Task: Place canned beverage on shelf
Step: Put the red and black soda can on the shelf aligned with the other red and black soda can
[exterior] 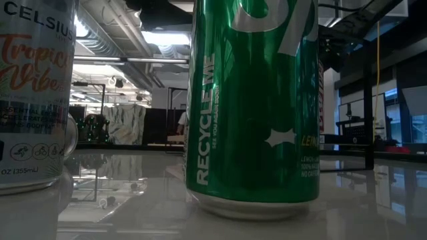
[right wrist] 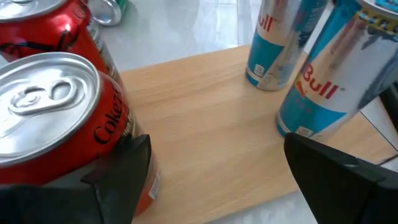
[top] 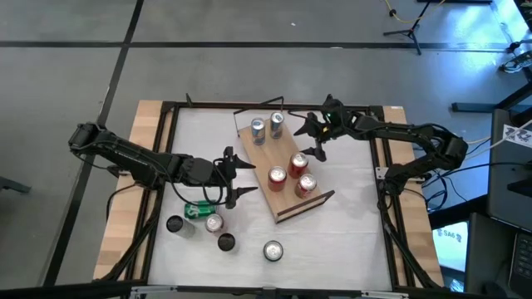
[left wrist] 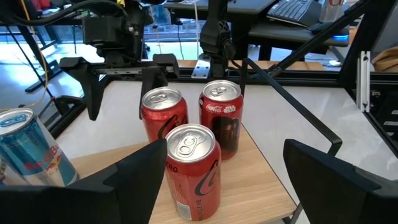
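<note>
- White desk (top: 332,241) holds everything, and I see it all from above.
- Wooden shelf (top: 281,170) lies slanted in the middle with five cans on it: three red cans (top: 293,173) near the dark rim end and two blue-silver cans (top: 266,126) near the wire end.
- My left gripper (top: 232,175) sits just beside the shelf, fingers wide open, holding nothing.
- My right gripper (top: 317,138) hovers by the shelf's other side, fingers also open and empty.
- Green can (top: 199,210) lies on its side near the left gripper, with four more cans around it.
- I think I'm between cans now. Next I should reach for the green one and stand it up.
</note>
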{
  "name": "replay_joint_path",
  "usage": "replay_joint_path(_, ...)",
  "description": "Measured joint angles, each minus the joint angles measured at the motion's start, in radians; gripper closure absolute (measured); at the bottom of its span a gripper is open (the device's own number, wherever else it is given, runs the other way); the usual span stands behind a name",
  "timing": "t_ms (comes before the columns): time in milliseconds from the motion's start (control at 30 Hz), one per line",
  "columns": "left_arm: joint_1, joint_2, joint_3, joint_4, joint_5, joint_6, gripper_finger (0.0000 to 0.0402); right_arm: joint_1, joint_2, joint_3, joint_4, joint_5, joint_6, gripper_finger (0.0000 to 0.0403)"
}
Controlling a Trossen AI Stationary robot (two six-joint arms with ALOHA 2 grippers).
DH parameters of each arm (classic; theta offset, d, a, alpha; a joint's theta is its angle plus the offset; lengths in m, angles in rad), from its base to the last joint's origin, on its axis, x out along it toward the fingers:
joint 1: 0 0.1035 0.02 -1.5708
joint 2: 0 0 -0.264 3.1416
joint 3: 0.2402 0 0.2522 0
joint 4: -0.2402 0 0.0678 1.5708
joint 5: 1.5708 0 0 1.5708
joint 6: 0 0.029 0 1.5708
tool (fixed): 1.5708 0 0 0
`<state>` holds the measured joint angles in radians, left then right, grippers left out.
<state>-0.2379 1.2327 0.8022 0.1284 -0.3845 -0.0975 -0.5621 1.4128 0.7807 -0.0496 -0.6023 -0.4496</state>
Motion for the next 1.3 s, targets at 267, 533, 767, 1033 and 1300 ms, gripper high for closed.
replay_joint_path(267, 0.0, 0.0, 0.0, 0.0, 0.0, 0.0, 0.009, 0.0, 0.0, 0.0, -0.001, -0.017, 0.0, 0.004)
replay_joint_path(533, 0.0, 0.0, 0.0, 0.0, 0.0, 0.0, 0.009, 0.0, 0.0, 0.0, -0.001, -0.043, -0.003, 0.004)
replay_joint_path(767, 0.0, 0.0, 0.0, 0.0, 0.0, 0.0, 0.009, 0.0, 0.0, 0.0, 0.0, -0.087, -0.004, 0.004)
replay_joint_path(1033, 0.0, 0.0, 0.0, 0.0, 0.0, 0.0, 0.009, 0.001, -0.001, 0.0, -0.001, -0.125, -0.004, 0.004)
replay_joint_path(1300, 0.0, 0.0, 0.0, 0.0, 0.0, 0.0, 0.009, 0.027, -0.001, 0.007, -0.011, -0.042, -0.003, 0.004)
